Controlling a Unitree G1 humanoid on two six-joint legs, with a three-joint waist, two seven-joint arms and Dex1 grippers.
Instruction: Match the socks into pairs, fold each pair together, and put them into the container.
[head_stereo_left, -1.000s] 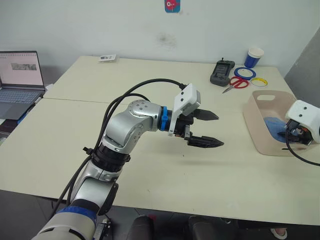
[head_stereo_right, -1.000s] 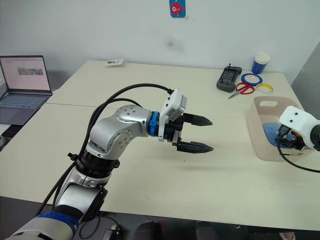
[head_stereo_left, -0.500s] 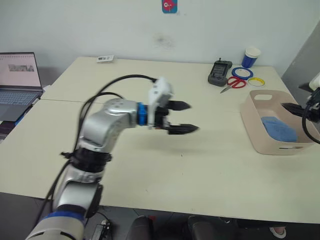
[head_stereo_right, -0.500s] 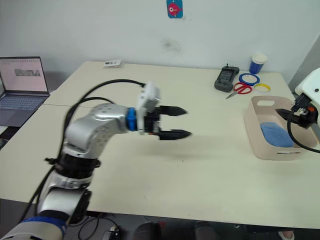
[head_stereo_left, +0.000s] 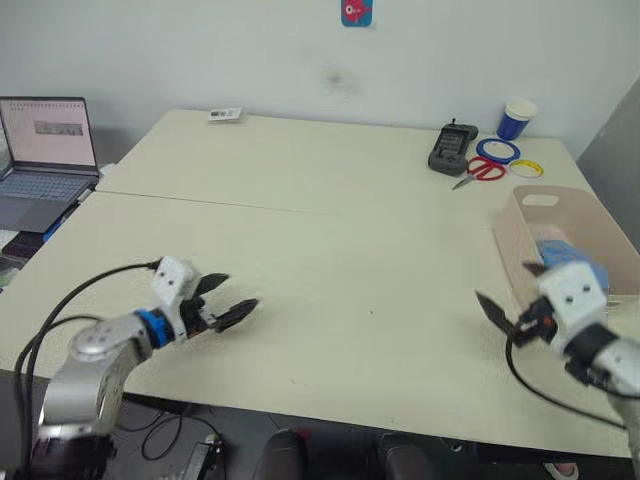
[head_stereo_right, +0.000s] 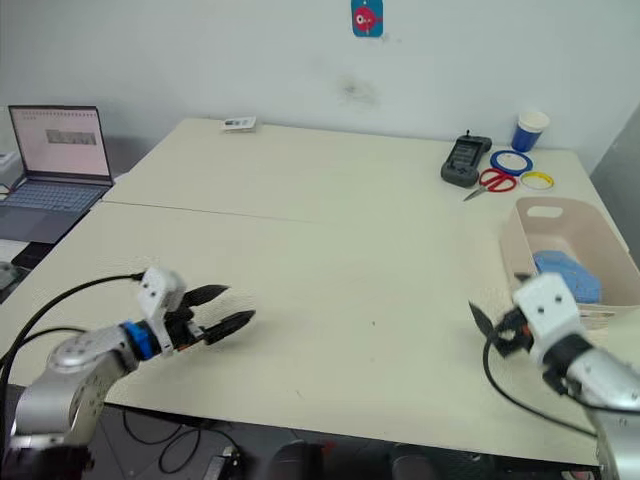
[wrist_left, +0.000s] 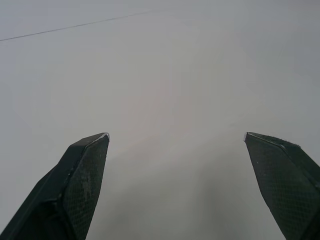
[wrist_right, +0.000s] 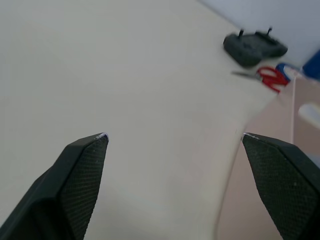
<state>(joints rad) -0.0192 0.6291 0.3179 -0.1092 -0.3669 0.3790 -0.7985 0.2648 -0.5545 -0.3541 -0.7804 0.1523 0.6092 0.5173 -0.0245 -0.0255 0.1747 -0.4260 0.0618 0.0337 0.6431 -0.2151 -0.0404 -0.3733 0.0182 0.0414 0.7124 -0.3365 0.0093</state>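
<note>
One pale pink container (head_stereo_right: 565, 222), blue-toed sock (head_stereo_right: 566, 273) inside

Surface (head_stereo_right: 330, 250): pale cream, plain. Container (head_stereo_right: 530, 245): pale pink, with light-blue fabric (head_stereo_right: 566, 274) inside. Both claws, left (head_stereo_right: 222, 307) and right (head_stereo_right: 490, 322): black fingers with a fine woven texture, white housings. Scissors (head_stereo_right: 489, 181): red handles. Tape rings: blue (head_stereo_right: 511, 161) and yellow (head_stereo_right: 537, 180). Cup (head_stereo_right: 529, 131): blue with white rim. Remote (head_stereo_right: 464, 160): dark grey. Wall sticker (head_stereo_right: 367, 18): blue with red.

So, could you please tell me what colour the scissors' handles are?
Red; the scissors show best in the right eye view, beside the blue tape ring.
</note>
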